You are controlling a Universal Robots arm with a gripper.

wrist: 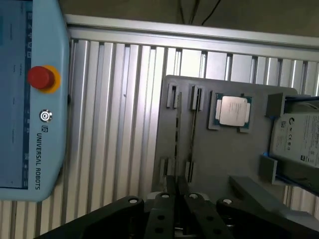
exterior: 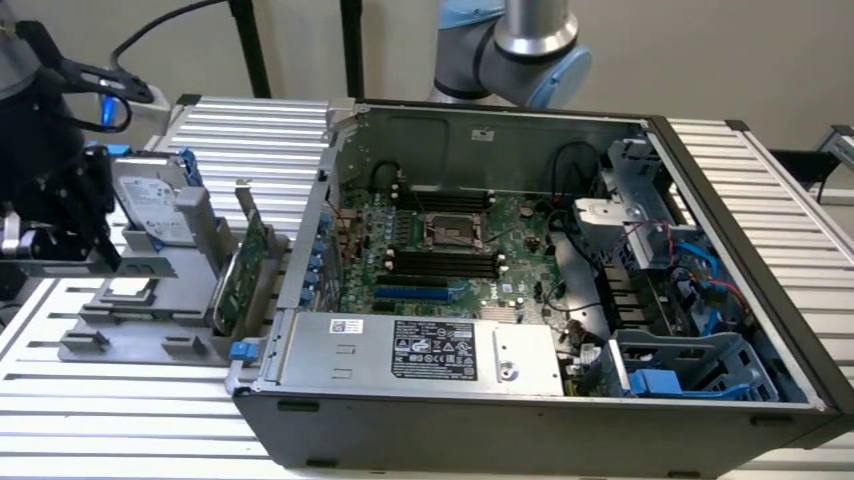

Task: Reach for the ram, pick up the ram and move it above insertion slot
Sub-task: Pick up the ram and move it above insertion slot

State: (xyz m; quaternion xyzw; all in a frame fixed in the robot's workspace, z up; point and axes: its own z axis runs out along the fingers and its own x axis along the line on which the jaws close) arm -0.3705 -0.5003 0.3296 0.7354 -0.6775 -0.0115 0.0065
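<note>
We see the ram [wrist: 178, 124] — a long, thin circuit-board stick held on edge above the grey slotted fixture plate [wrist: 224, 164] — running lengthwise straight away from the black gripper [wrist: 178, 195], with its near end at the tool. A second, similar stick [wrist: 193, 134] stands in the plate below. The ram looks lifted out of its slots. The gripper is nearly shut.

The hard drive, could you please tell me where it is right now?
The hard drive stands on edge in the grey fixture at the exterior view's left, beside the green expansion card, outside the open computer case.
</note>
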